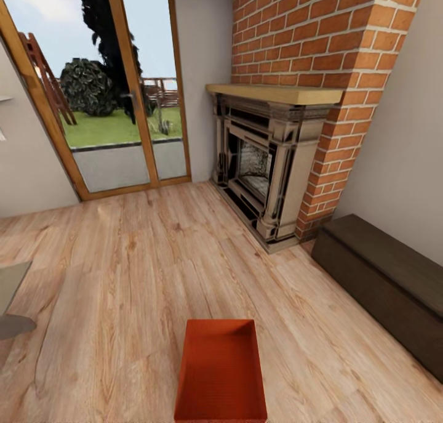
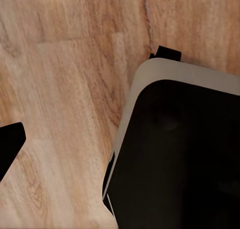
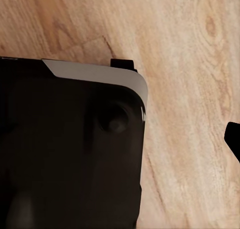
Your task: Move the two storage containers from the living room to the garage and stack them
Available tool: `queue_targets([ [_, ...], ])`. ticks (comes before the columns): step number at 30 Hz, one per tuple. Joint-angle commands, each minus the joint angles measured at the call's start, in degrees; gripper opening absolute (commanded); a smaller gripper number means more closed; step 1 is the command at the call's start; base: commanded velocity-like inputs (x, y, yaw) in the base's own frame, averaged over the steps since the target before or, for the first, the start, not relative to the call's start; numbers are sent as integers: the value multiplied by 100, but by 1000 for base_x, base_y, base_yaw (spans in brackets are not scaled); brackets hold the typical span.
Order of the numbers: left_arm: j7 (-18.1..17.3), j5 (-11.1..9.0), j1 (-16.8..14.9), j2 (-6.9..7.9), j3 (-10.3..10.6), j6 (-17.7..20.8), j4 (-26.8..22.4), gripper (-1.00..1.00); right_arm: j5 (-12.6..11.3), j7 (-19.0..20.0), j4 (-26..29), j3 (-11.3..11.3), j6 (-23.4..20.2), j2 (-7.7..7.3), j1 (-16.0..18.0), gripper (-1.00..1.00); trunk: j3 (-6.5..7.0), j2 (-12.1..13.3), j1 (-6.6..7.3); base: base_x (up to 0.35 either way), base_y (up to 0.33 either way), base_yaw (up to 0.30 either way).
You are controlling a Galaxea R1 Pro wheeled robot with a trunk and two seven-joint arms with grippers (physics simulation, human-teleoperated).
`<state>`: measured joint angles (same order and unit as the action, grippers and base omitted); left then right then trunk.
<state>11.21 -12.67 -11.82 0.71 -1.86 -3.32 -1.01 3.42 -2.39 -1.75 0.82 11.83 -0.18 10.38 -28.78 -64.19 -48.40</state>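
Since I'm in the living room, it's pickup time: one storage container (image 1: 221, 370) sits on the plank floor (image 1: 111, 287) facing the fireplace (image 1: 264, 164). Can't tell either gripper's state; next I reach down.

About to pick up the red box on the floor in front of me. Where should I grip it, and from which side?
The storage container sits upright and lidless on the wood floor, short end toward the robot. Its thin straight walls suit a pinch over the rim: probably come from above with one arm on each long side wall, mid-length, one finger inside and one outside.
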Motion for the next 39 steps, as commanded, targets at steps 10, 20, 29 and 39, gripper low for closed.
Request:
queue_targets([
  [10, 4, -25, -4, -1, -16, -25, 4, 100, 36, -25, -19, 6, 30, -2, 8, 100, -98, -3, 0, 0, 0, 0],
  [20, 4, -25, -1, -1, -15, -22, 4, 100, 36, -25, -19, 6, 30, 0, 8, 100, -191, -3, 0, 0, 0, 0],
  [29, 4, -26, -3, -1, -16, -21, 4, 100, 36, -25, -19, 6, 32, 1, 8, 100, -274, -3, 0, 0, 0, 0],
  [39, 4, -25, 2, -1, -16, -22, 4, 100, 36, -25, -19, 6, 36, 1, 8, 100, -367, -3, 0, 0, 0, 0],
])
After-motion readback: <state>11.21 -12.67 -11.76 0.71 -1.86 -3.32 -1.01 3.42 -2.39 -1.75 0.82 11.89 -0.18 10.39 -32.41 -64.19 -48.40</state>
